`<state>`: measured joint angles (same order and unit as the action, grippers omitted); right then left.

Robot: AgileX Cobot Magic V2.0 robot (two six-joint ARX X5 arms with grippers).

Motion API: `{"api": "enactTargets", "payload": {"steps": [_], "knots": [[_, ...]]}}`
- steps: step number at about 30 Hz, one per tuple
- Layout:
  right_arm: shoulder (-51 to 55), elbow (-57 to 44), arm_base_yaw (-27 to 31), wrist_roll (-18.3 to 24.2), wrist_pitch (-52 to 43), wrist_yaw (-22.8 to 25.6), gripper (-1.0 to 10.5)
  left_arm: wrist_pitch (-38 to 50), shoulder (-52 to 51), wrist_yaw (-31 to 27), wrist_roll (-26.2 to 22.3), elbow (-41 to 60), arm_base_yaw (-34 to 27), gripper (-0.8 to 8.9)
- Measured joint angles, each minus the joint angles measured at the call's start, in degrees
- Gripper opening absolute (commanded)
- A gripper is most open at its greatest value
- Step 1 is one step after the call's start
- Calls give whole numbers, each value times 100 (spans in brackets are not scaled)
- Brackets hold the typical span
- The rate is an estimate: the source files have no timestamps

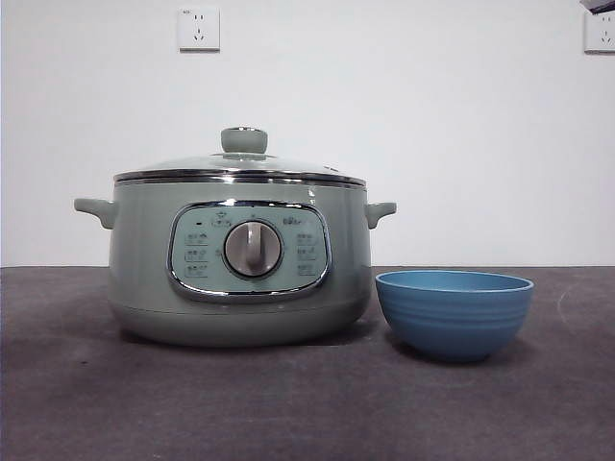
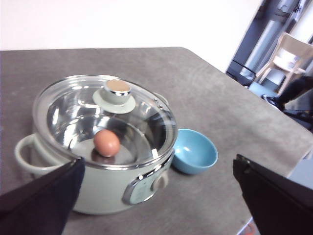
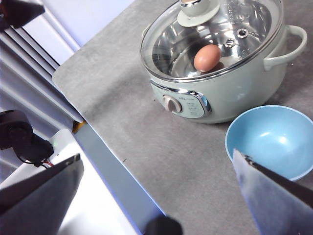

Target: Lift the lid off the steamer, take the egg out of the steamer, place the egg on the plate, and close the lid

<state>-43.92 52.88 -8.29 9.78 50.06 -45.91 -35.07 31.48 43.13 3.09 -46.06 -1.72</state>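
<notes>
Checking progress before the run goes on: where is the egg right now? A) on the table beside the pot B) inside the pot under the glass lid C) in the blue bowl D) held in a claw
B: the egg lies inside the pot under the closed lid; the bowl is empty.

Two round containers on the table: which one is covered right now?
The steamer, the large sage-green pot: its glass lid sits closed on the rim, with the egg visible inside. The small blue plate beside it is open and empty.

Lid (image 1: 240, 165) on steamer (image 1: 240, 279); egg (image 2: 106, 142) inside; plate (image 1: 454, 313) just right of steamer.
</notes>
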Motion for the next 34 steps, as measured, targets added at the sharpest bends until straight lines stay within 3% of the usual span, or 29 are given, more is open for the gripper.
{"api": "enactTargets", "payload": {"steps": [8,22,34], "knots": [[-33,0,0,2,-4,2,537,920,1217,-48,4,-763,400,522],[-186,0,0,0,-24,2,537,1794,3901,-1587,-442,-2216,1777,522],[-186,0,0,0,-26,264,537,2629,5383,-2470,-807,-2315,2380,522]]}}
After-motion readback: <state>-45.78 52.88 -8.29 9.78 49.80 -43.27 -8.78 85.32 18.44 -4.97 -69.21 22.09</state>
